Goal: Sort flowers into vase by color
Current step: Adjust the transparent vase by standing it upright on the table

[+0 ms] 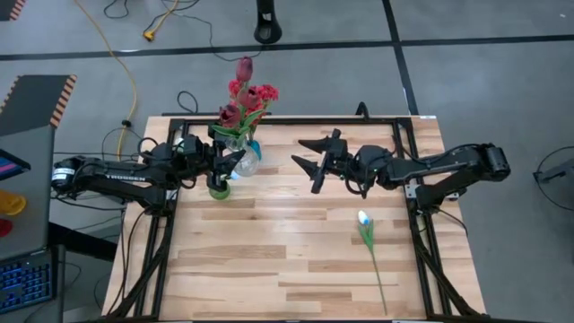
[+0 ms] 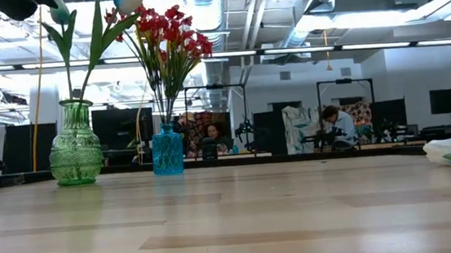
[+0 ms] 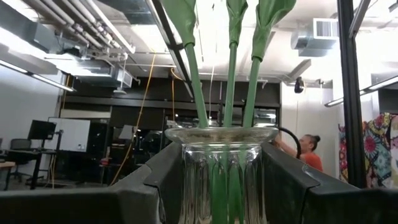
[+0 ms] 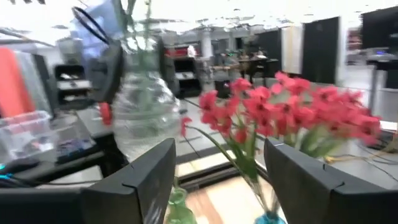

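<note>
L end effector [image 1: 235, 161] is gripping the clear vase [image 3: 221, 180] to steady it; R end effector [image 1: 309, 164] is hanging spread, empty.
Red flowers [image 1: 251, 94] are standing in the blue vase [image 2: 167, 152]; a white tulip [image 1: 365, 221] is lying on the tabletop [image 1: 269, 260], likely next.

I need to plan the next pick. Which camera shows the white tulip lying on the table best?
The high view: the white tulip lies whole on the table, stem included. The low view catches only its blossom at the picture's edge. Neither wrist view shows it.
</note>
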